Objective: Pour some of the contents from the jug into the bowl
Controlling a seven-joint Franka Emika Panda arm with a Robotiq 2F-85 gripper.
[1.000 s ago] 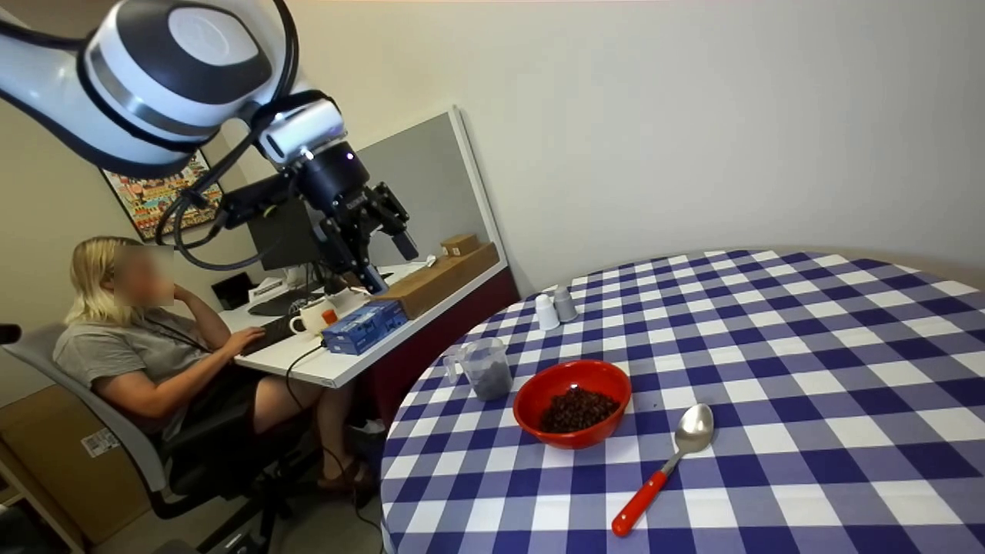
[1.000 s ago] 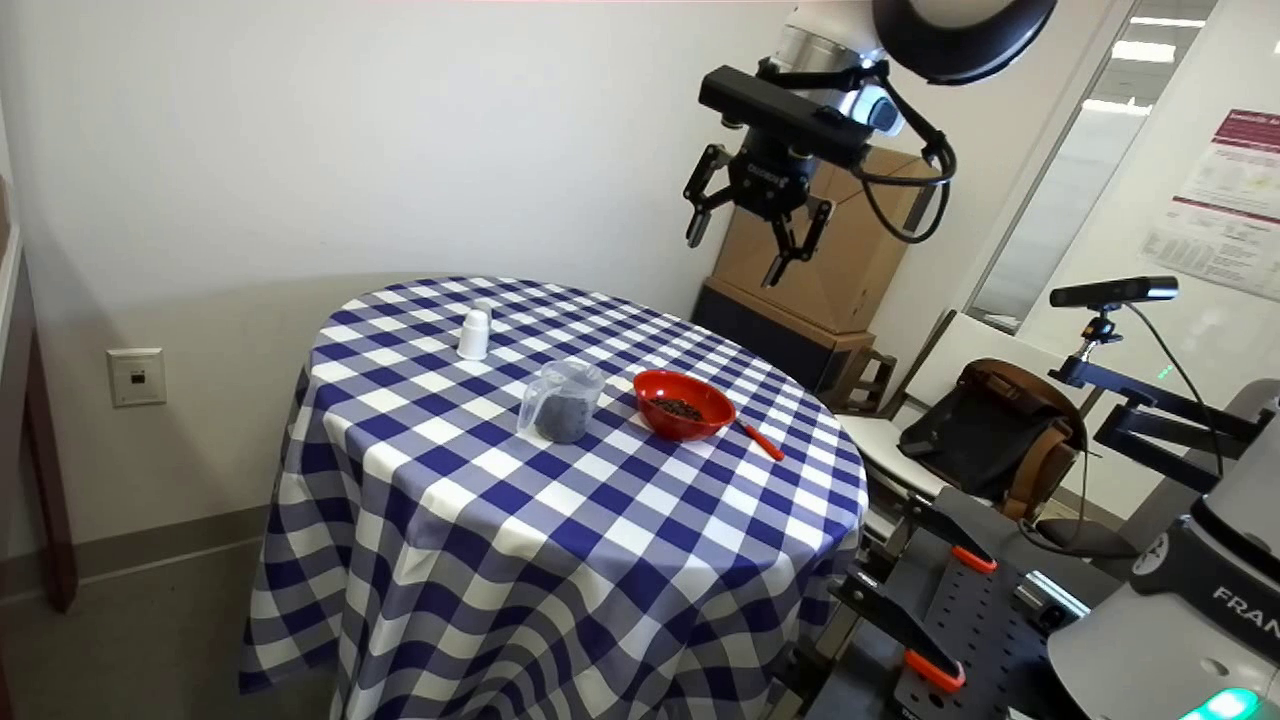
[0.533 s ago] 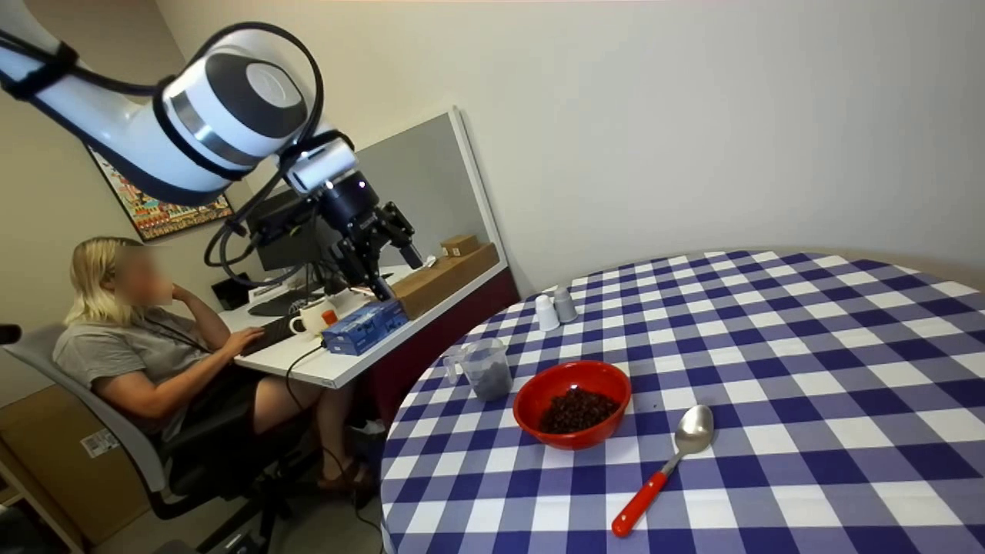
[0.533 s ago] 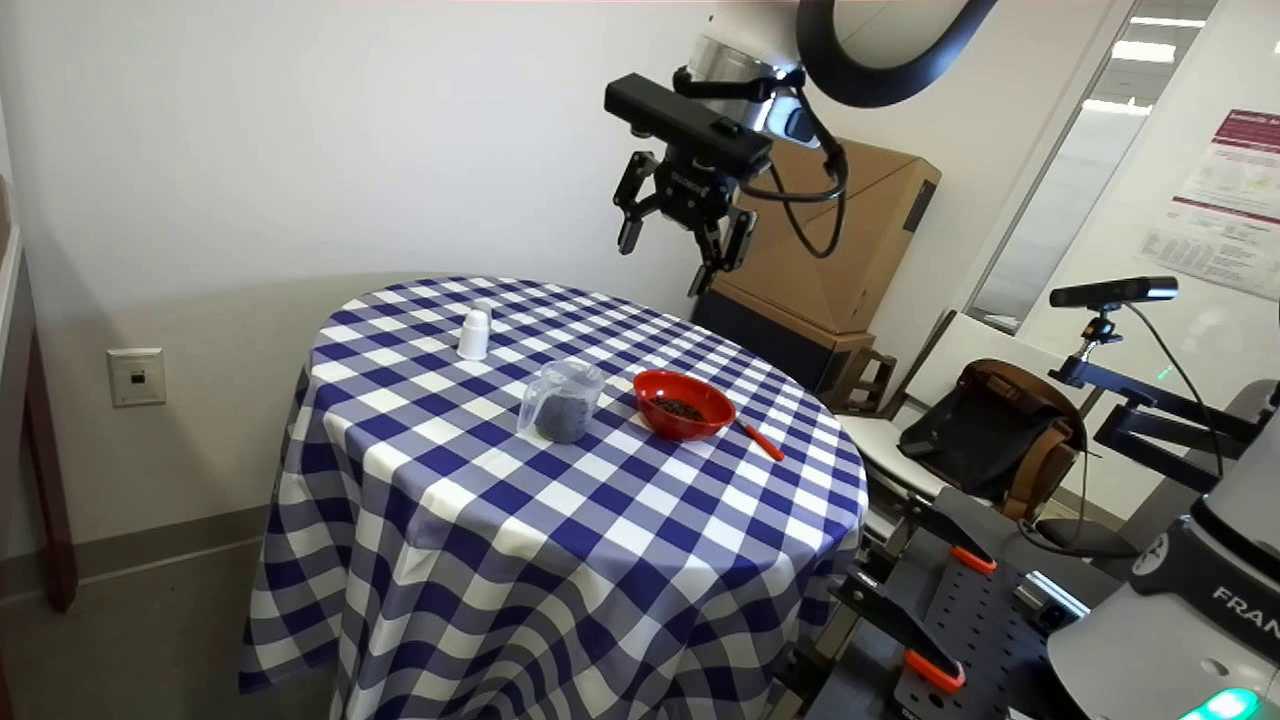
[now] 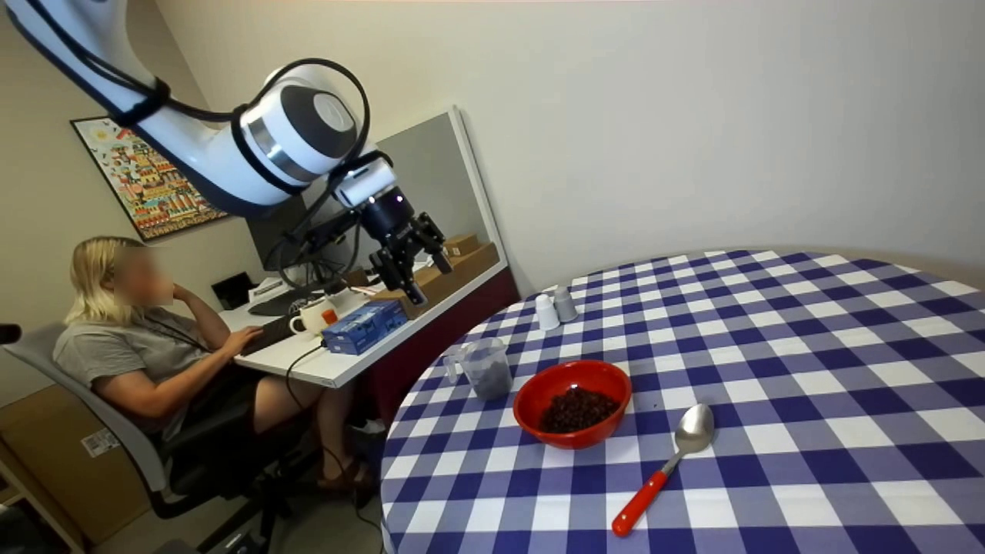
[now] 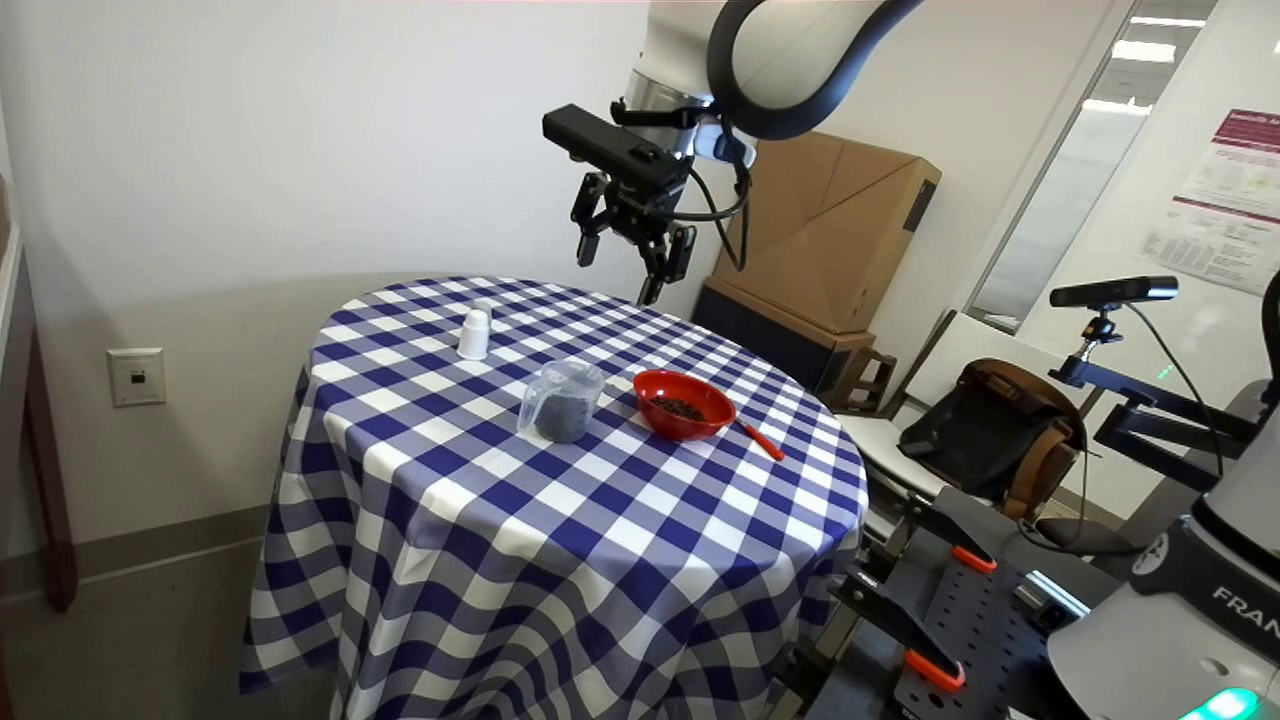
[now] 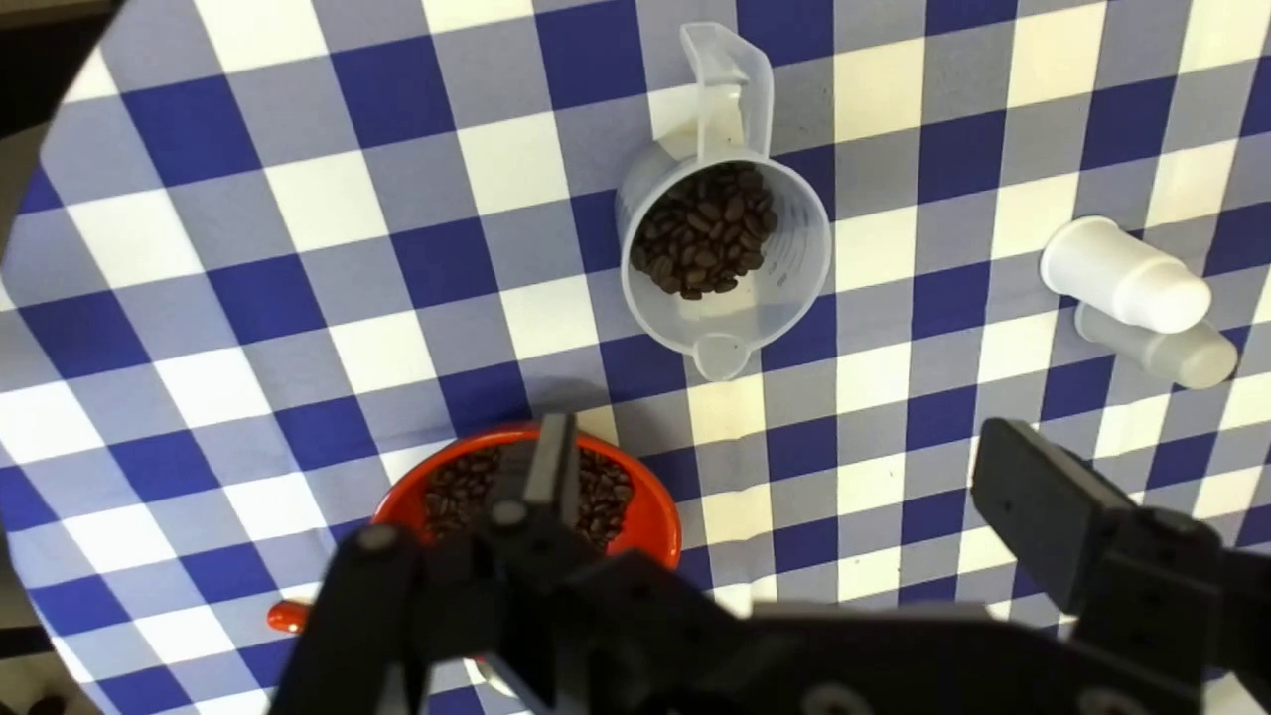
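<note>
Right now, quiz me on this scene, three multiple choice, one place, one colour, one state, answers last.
1. Where is the jug relative to the bowl?
A) inside
B) beside
C) underneath

2. What colour is the spoon handle?
A) green
B) yellow
C) red

3. How is the pincer?
A) open, holding nothing
B) shut on the jug
C) shut, empty

1 B: the wrist view shows a gap between them.
2 C: its red shows in both exterior views.
3 A: in the wrist view its fingers stand wide apart, gripping nothing.
</note>
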